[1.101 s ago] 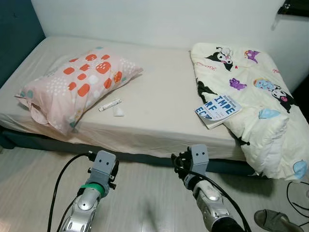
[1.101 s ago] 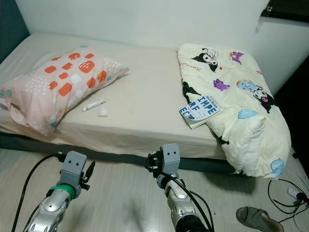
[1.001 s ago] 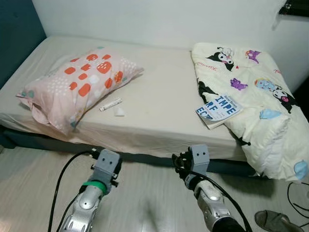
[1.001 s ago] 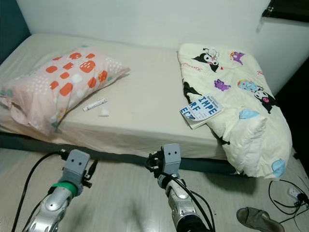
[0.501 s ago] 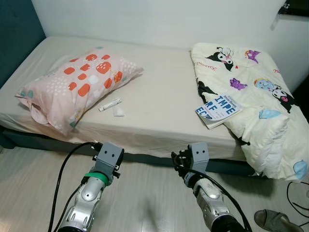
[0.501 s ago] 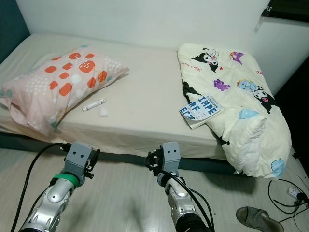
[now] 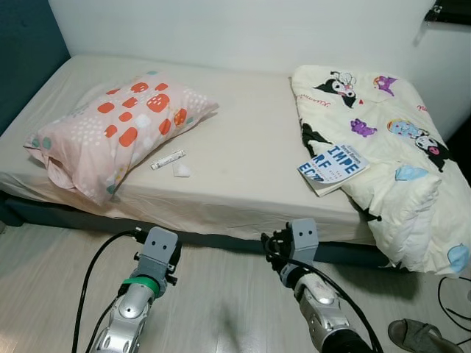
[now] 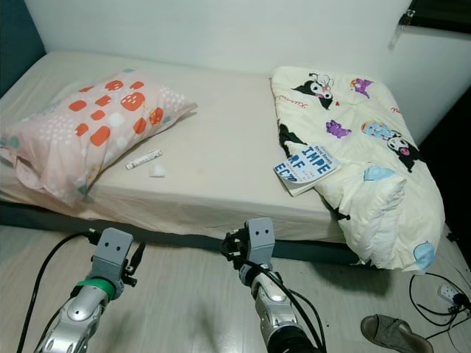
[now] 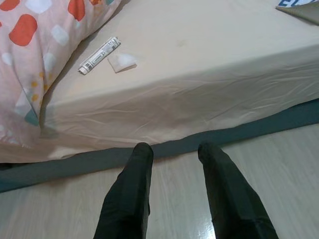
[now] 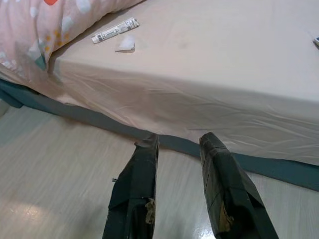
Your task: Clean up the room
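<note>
A low bed (image 7: 243,154) with a beige sheet stands before me. On it lie a pink pillow (image 7: 118,132) with orange spots, a small white tube (image 7: 168,159), a crumpled white tissue (image 7: 180,170) beside the tube, and a book (image 7: 333,168) resting against a cream cartoon-print blanket (image 7: 383,147). My left gripper (image 9: 176,149) is open and empty, high over the floor by the bed's front edge, facing the tube (image 9: 99,56) and tissue (image 9: 122,61). My right gripper (image 10: 178,139) is likewise open and empty, short of the bed edge.
Pale wooden floor (image 7: 221,294) runs between me and the bed's dark base. A sandal (image 7: 419,334) and black cables (image 7: 452,294) lie on the floor at the right. A dark blue wall (image 7: 22,51) borders the bed on the left.
My left arm has drawn back a little to the left and lower than half a second ago. The right arm and the things on the bed have not moved.
</note>
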